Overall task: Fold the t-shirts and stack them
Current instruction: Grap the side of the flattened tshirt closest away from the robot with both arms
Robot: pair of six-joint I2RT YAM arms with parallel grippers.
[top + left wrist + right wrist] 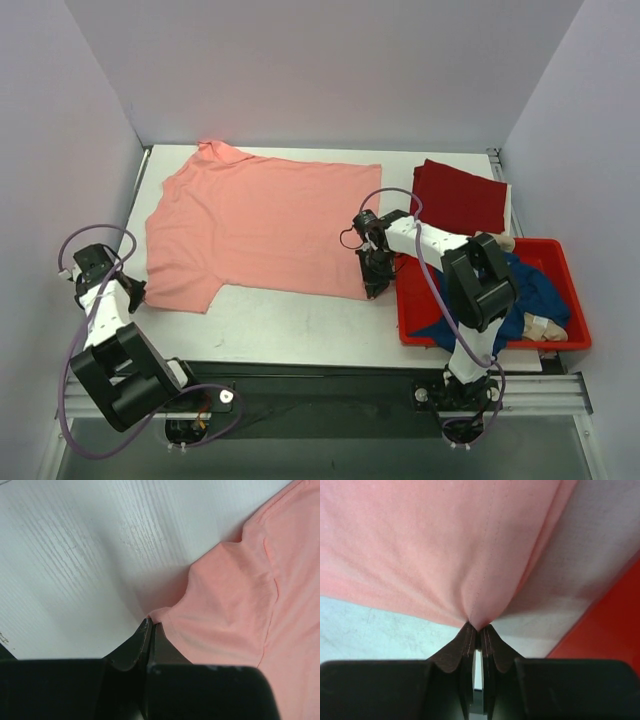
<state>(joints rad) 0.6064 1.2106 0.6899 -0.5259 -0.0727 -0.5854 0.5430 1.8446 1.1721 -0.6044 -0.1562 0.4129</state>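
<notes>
The salmon-pink t-shirt (255, 225) lies spread flat across the white table. My left gripper (133, 293) is shut on the shirt's near left sleeve corner, which shows pinched at the fingertips in the left wrist view (150, 624), with pink cloth (240, 610) to the right. My right gripper (374, 287) is shut on the shirt's near right hem corner; the right wrist view (479, 628) shows the cloth (445, 545) puckered between the pads. The dark red t-shirt (460, 196) lies folded at the back right. The navy blue t-shirt (530, 295) lies crumpled in the tub.
A rigid red plastic tub (570, 262) sits at the right near edge, its corner showing in the right wrist view (610, 625). Some beige cloth (545, 326) also lies in it. White walls enclose the table on three sides.
</notes>
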